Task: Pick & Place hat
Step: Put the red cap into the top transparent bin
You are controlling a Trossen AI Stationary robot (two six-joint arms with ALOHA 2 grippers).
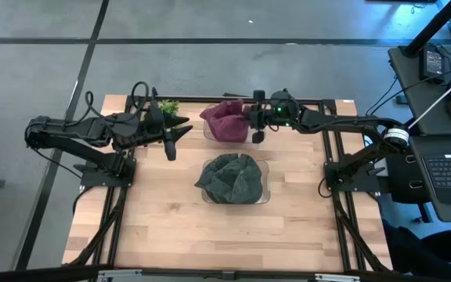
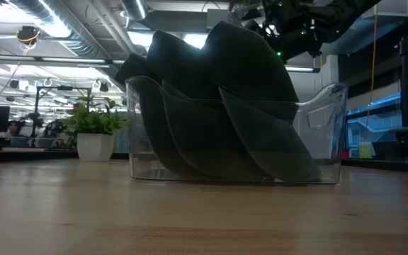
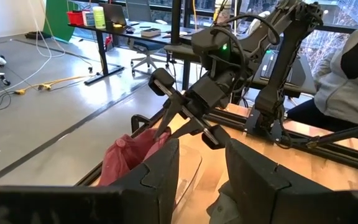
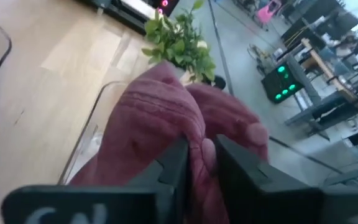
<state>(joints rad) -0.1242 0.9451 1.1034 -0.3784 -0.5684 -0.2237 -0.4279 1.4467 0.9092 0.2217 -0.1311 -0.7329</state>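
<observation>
A maroon knit hat [image 1: 225,121] sits over a clear bin [image 1: 208,133] at the table's far middle. It also shows in the right wrist view [image 4: 148,124] and the left wrist view [image 3: 129,152]. My right gripper [image 1: 250,124] reaches in from the right and is shut on it. A dark green hat [image 1: 232,178] is bunched inside a second clear bin [image 1: 265,192] at the table's middle, and fills the low view [image 2: 225,106]. My left gripper [image 1: 182,131] is open and empty, just left of the maroon hat's bin, and its fingers [image 3: 160,171] stand apart. My right gripper pinches a raised fold of the maroon hat [image 4: 199,142] between its two fingers, on the side of the hat toward the table's right. The fingers [image 3: 169,118] slant down from the table's right. The hat bunches below them, with its lower part inside the clear bin.
A small potted plant [image 1: 169,106] stands at the far left, behind my left gripper, and also shows in the low view [image 2: 94,127]. Bare wood lies along the table's near half [image 1: 225,235]. A person sits beyond the table's right side [image 3: 353,81].
</observation>
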